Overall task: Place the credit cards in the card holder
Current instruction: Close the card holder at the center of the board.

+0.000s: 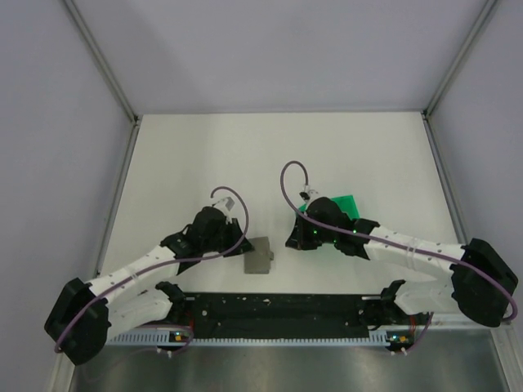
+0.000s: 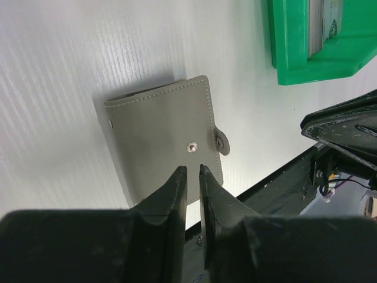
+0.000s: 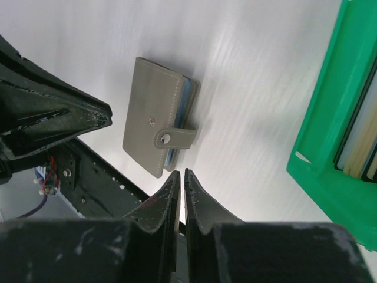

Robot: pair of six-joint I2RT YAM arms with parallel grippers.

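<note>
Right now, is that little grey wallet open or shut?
Shut: the card holder lies folded flat, its strap sticking up loose at the edge. The snap is not fastened.

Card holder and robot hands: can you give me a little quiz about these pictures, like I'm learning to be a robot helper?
1. True or false: the card holder lies inside the green tray.
2. Where are the credit cards? A) stacked in the green tray B) leaning on the back wall C) on top of the card holder
3. What do the left gripper and the right gripper hold?

Key:
1. False: it lies outside the tray, strap unsnapped.
2. A
3. Nothing: both are shut and empty.
</note>
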